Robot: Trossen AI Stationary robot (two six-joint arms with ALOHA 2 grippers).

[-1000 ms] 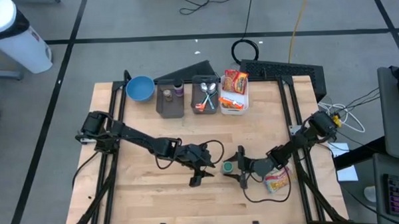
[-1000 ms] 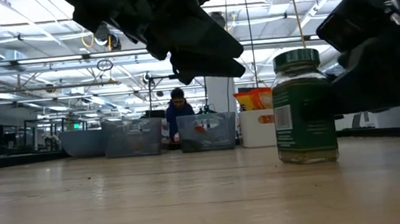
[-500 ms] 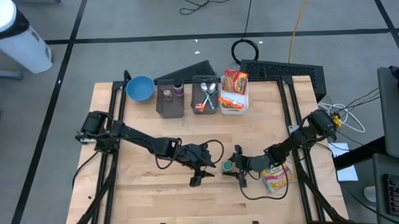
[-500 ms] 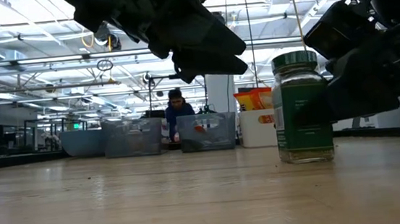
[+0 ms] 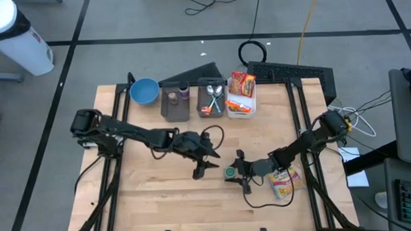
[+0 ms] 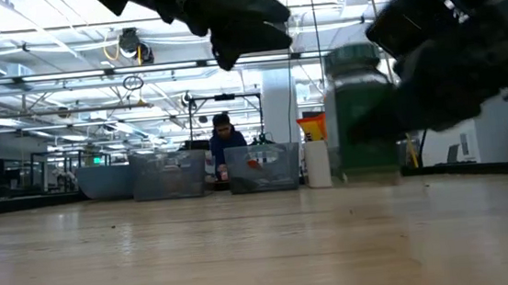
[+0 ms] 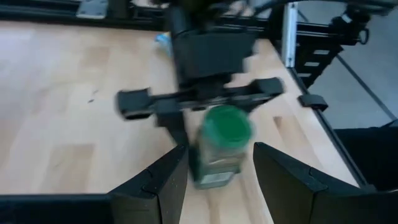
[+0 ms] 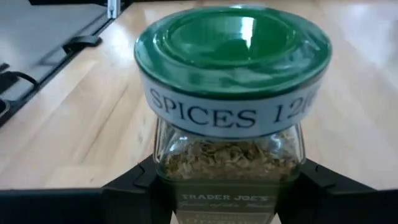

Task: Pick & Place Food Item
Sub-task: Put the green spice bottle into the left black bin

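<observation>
My right gripper clasps the spice jar mid-table, bare wood all around; left gripper parted beside.

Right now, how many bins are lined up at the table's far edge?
3. Two grey bins: one beside the blue bowl, the next holding spoons, and a white bin of snack packets at the right end. None appears hidden.

Bright, even overhead lighting; spice jar motion-blurred in low and left wrist views
</observation>
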